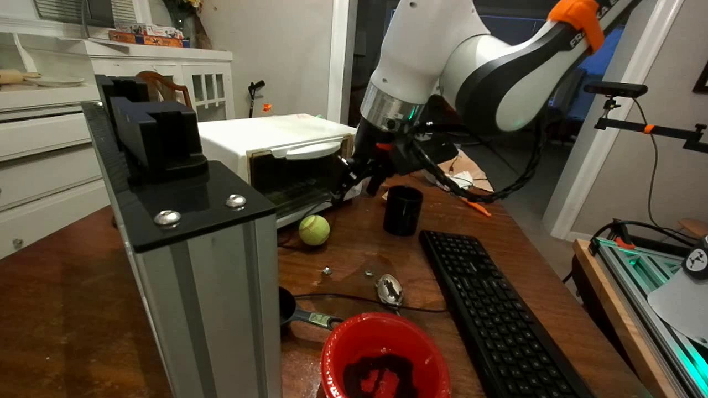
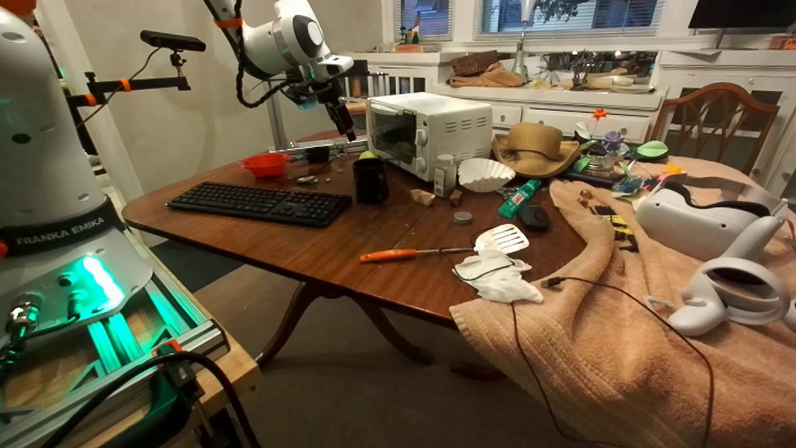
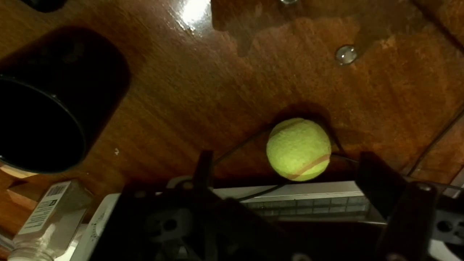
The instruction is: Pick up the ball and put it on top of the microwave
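FRANKA EMIKA reads clearly on my base (image 2: 61, 231) in an exterior view. Up on my forearm (image 1: 536, 61), the letters FRA show beside an orange strap (image 1: 579, 19). In the wrist view the fingers of my end effector (image 3: 287, 156) stand wide apart; the ball (image 3: 299, 149), yellow-green and fuzzy, appears between the fingertips but below them, apart from both, resting on the brown wooden worktop (image 3: 217, 90). A black keyboard (image 2: 261, 202) lies on the side toward my base, with an orange-handled spatula (image 2: 392, 254) along from it. Past them stands a black mug (image 2: 371, 183), and beyond it the ball sits just in front of the white microwave (image 2: 448, 134). A clear bottle (image 3: 70, 214) near the microwave carries a white label (image 3: 47, 206) with a barcode, its print too small to read. Farther off, a straw hat (image 2: 536, 146) rests near the microwave, and white cabinets (image 2: 578, 102) run beneath windows (image 2: 572, 18).
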